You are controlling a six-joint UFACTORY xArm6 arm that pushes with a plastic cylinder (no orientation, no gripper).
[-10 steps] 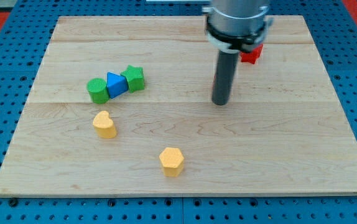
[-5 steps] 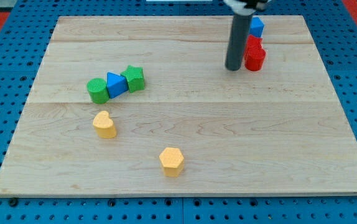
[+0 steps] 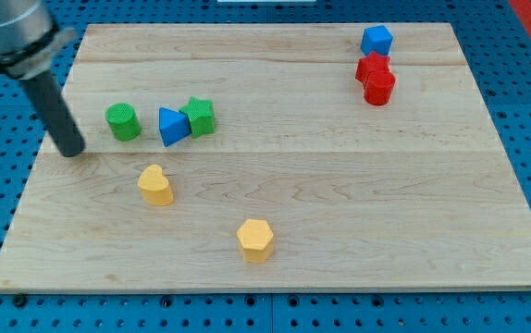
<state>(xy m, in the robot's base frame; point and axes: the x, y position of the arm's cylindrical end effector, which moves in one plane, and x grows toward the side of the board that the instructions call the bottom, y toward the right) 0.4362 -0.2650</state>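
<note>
One tip (image 3: 70, 151) beside green cylinder (image 3: 123, 121)

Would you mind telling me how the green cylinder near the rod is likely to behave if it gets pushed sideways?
The green cylinder block stands upright on its flat end, so it would probably slide rather than roll. It looks squat, so tipping seems unlikely. The wooden board looks smooth, so it may glide easily and could turn off line. My tip sits apart from it, toward the view's left.
</note>
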